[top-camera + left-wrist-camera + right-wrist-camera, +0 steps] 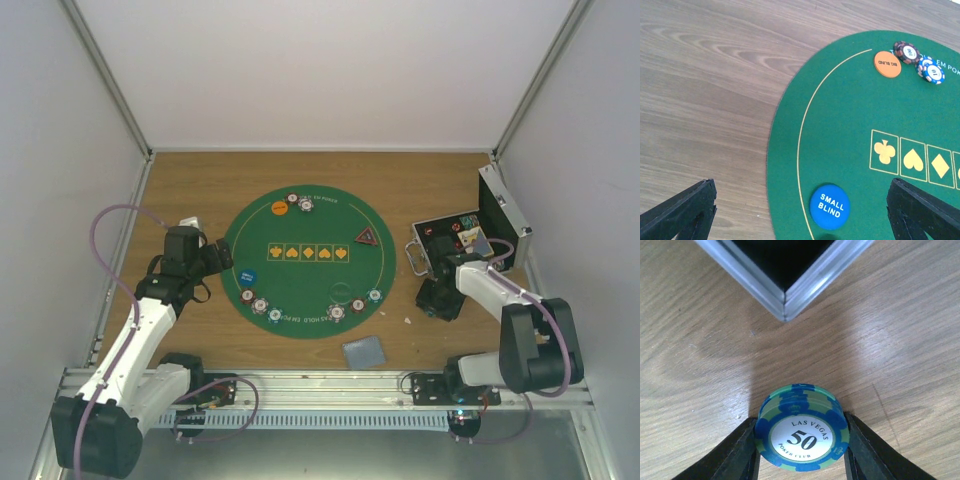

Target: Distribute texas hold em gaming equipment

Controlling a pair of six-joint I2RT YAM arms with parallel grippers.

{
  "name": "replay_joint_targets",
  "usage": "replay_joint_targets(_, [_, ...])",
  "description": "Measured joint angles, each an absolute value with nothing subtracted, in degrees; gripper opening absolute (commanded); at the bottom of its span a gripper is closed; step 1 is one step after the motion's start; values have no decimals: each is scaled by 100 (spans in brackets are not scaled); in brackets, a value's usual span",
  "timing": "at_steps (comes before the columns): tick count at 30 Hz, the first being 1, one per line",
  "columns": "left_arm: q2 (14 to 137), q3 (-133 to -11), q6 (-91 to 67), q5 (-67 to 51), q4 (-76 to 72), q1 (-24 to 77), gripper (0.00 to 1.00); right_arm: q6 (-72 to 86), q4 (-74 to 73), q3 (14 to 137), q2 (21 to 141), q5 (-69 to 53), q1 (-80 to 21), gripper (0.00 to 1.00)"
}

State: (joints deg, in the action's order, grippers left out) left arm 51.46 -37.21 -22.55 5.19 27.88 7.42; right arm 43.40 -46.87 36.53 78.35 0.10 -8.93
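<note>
**Item: 50 chip**, blue and green edge, white centre printed "LAS VEGAS 50 POKER CLUB".
- Location: on the bare wooden table, right of the green felt mat, just near the corner of the open metal case.
- Attitude: flat, printed face up. It is a disc, so it has no long axis. The lettering reads upright in the right wrist view. It looks thicker than one chip, though I cannot tell whether it is a stack.
- Hold: the right gripper is clamped on it, one finger against each side of the rim. This edge grip probably lets the chip be lifted level and carried to the mat.

**Item: left gripper**
- State: fingers spread wide, holding nothing.
- Location: above the left edge of the mat, over the blue SMALL BLIND disc, apparently waiting.

**Other equipment**
- Orange BIG BLIND disc at the far rim of the mat, with two chips just beside it.
- More chips along the near rim.
- Grey-blue playing cards on the table, near the mat's near edge.
</note>
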Motion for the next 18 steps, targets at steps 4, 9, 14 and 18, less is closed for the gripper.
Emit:
replay_joint_targets(4, [5146,-3721,-2255,521,2788,742,94,4333,-4685,3656,7837,10,-893,32])
replay_joint_targets(9, [5146,-3721,-2252,521,2790,746,94,4313,-4676,3664,7773,5,-893,29])
replay_joint_targets(14, [5146,-3721,-2255,521,2790,746,94,4224,-4644,3658,7675,-73,-893,28])
replay_joint_targets(18, [5146,-3721,-2255,523,2790,746,94,4200,-4578,3691,7596,-294,-913,28])
